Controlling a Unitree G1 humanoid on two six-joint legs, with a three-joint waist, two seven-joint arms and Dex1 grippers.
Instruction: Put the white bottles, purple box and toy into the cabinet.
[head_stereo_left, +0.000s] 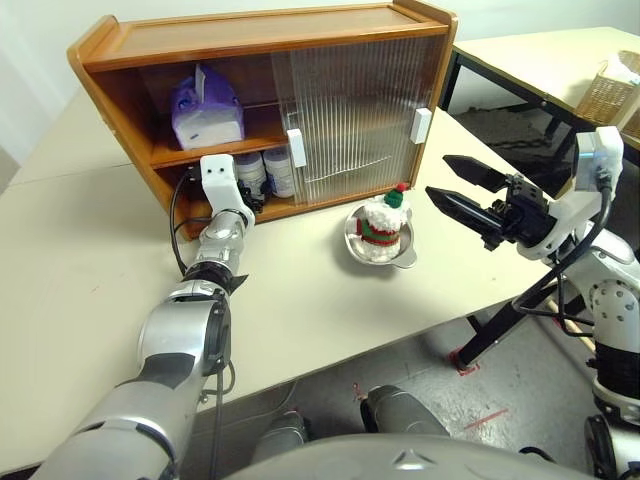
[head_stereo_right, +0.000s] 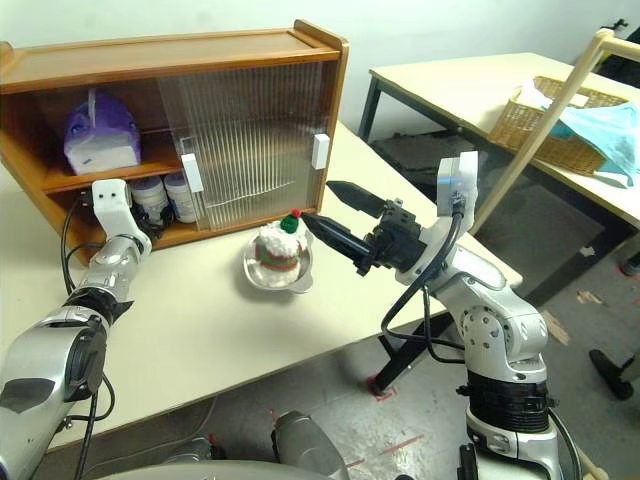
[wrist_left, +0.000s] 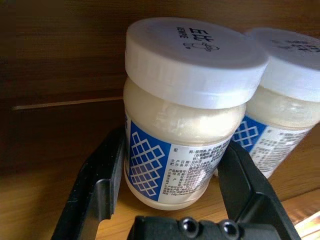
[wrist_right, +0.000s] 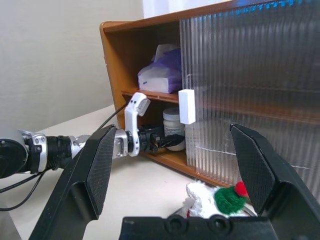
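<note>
1. nearest to us on the pale table (head_stereo_left: 90, 290) we see a round steel bowl (head_stereo_left: 379, 250), and the toy (head_stereo_left: 384, 225) sits inside it, white and fluffy with a striped scarf and a green hat.
2. the right gripper (head_stereo_left: 449, 187) hangs in the air just beside the bowl, on its right side. its two black fingers stand wide apart and nothing is between them; they touch nothing.
3. behind the bowl stands the cabinet (head_stereo_left: 260, 45). its left part is uncovered, and the two ribbed sliding doors (head_stereo_left: 350, 120) cover the middle and the right part.
4. on the lower shelf of the cabinet, in the uncovered part, stand the two white bottles (head_stereo_left: 268, 172) side by side, close to each other.
5. the left gripper (wrist_left: 170, 180) reaches into this lower compartment. in the left wrist view its fingers (wrist_left: 100, 180) stand on both sides of the nearer bottle (wrist_left: 180, 125), which is upright on the shelf. the jaws are quite far open; we cannot tell if the pads press on the bottle or only stand beside it.
6. on the upper shelf, above the bottles, lies the purple box (head_stereo_left: 207, 112) with a white tissue coming out of the top.
7. farther away, on another table at the right, there is a woven basket (head_stereo_right: 545, 120).
</note>
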